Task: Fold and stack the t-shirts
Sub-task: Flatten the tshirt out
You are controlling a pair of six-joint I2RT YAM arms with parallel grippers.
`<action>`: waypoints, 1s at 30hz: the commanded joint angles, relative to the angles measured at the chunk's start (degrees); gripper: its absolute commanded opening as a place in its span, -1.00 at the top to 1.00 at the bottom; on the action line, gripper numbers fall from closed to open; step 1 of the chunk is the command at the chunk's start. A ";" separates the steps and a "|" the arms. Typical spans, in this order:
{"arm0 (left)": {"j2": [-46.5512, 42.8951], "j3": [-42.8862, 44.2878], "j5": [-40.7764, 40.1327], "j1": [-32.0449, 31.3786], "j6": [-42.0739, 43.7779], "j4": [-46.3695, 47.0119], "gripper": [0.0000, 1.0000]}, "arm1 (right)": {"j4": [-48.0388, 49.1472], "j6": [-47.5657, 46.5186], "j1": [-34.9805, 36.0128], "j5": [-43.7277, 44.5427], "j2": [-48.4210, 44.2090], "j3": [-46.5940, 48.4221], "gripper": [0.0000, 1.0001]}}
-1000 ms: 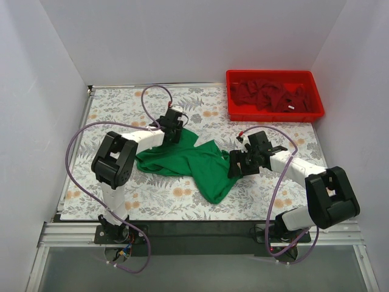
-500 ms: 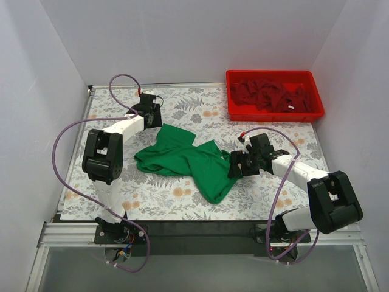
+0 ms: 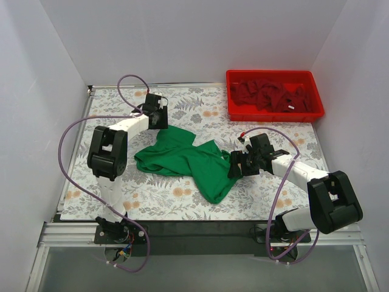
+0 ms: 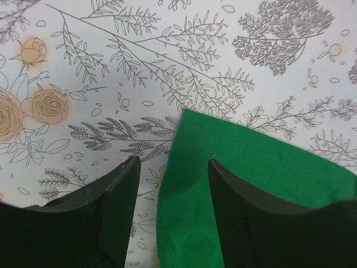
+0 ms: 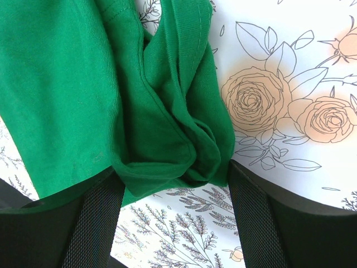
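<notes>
Left gripper [image 3: 161, 121] has pulled off the green t-shirt [image 3: 188, 161]; it now sits at the shirt's far-left corner.

This looks like a robotics lab cell. Plain white panels [image 3: 200, 36] box in a floral-covered table [image 3: 206, 103], and an aluminium rail [image 3: 67, 234] at its near edge carries the cabled left arm [image 3: 108, 155] and right arm [image 3: 331, 201].

readable text: none in any view
green t-shirt [image 3: 194, 159]: no lettering can be read
dark red t-shirts [image 3: 267, 94]: 1 white tag [image 3: 290, 108], too small to read
red bin [image 3: 275, 116]: no marking can be read
table cover [image 3: 182, 201]: floral print only
</notes>
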 commanded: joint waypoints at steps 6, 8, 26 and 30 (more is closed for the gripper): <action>2.66 1.78 0.47 0.17 4.20 1.37 0.07 | -0.94 -0.33 0.00 -0.62 0.47 0.98 -0.32; 3.10 1.95 1.44 0.17 4.21 1.54 0.07 | -0.94 -0.42 -0.09 -0.71 0.47 0.98 -0.32; 8.12 2.65 1.01 -2.03 3.68 -2.76 1.00 | -2.78 -2.35 0.00 1.48 1.96 6.42 -0.32; 3.29 4.24 -2.94 -1.94 4.73 -4.69 1.00 | -3.23 -2.53 -0.70 2.71 3.10 11.34 -0.32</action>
